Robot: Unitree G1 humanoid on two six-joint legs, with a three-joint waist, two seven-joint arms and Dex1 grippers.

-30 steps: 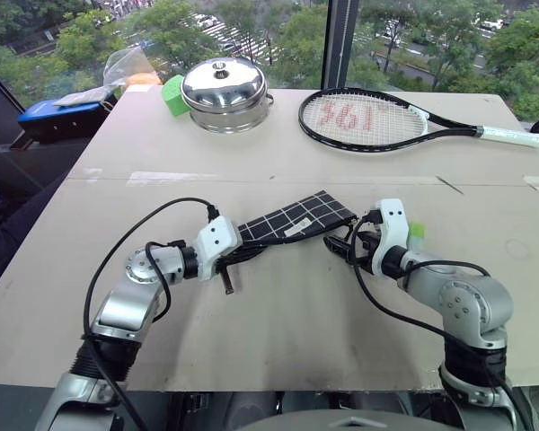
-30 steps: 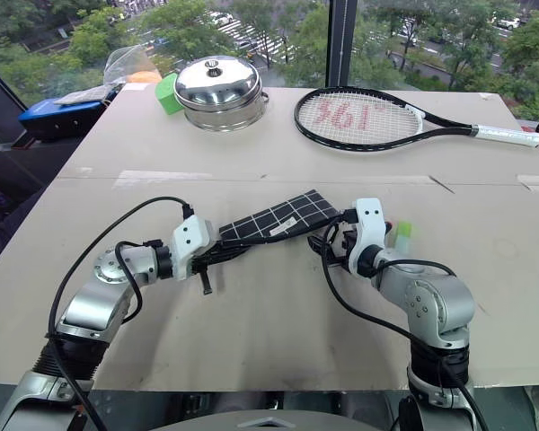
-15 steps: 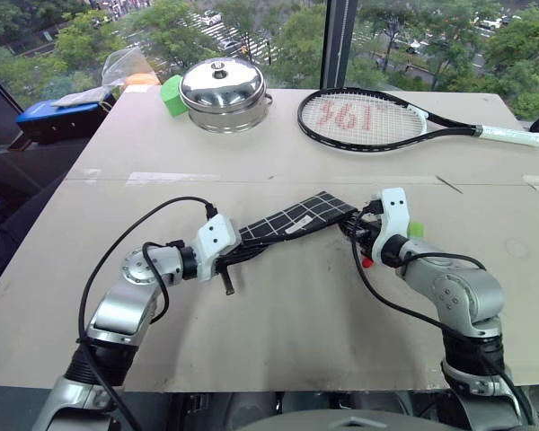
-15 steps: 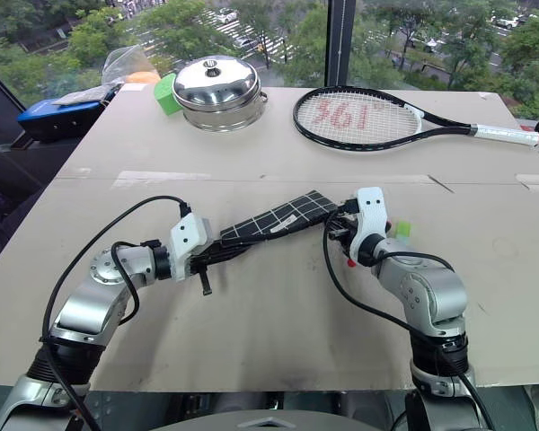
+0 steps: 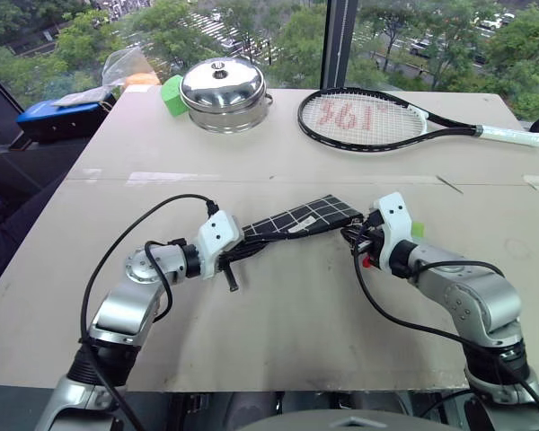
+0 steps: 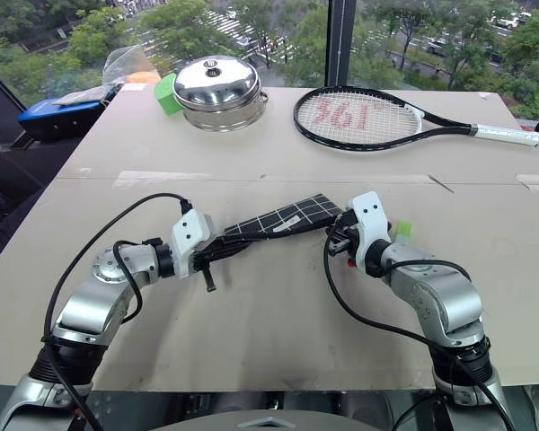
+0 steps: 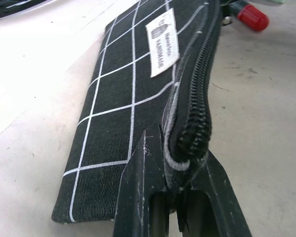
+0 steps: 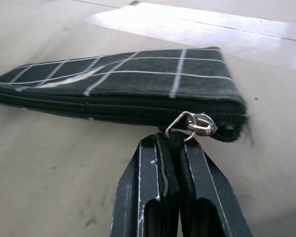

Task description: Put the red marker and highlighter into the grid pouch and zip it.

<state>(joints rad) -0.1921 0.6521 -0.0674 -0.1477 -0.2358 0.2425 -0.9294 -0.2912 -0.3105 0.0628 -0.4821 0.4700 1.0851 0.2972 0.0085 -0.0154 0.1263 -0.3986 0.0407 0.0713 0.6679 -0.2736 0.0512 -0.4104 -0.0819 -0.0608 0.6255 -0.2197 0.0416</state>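
The red marker (image 7: 251, 16) is partly hidden by the right gripper in the fixed views, its barrel partly seen in the left wrist view.

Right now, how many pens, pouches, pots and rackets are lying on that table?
Pens: 2, a red marker and a green highlighter
Pouch: 1
Pot: 1
Racket: 1
Total: 5

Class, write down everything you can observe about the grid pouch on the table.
The grid pouch is a flat, rectangular black fabric case crossed by thin white grid lines, with a small white label on its face and a black zipper along one long edge. It lies tilted between both arms over the tan table. The left pincer clamps one end at the zipper edge; the right pincer is shut on the pull tab below the metal zipper ring at the other end.
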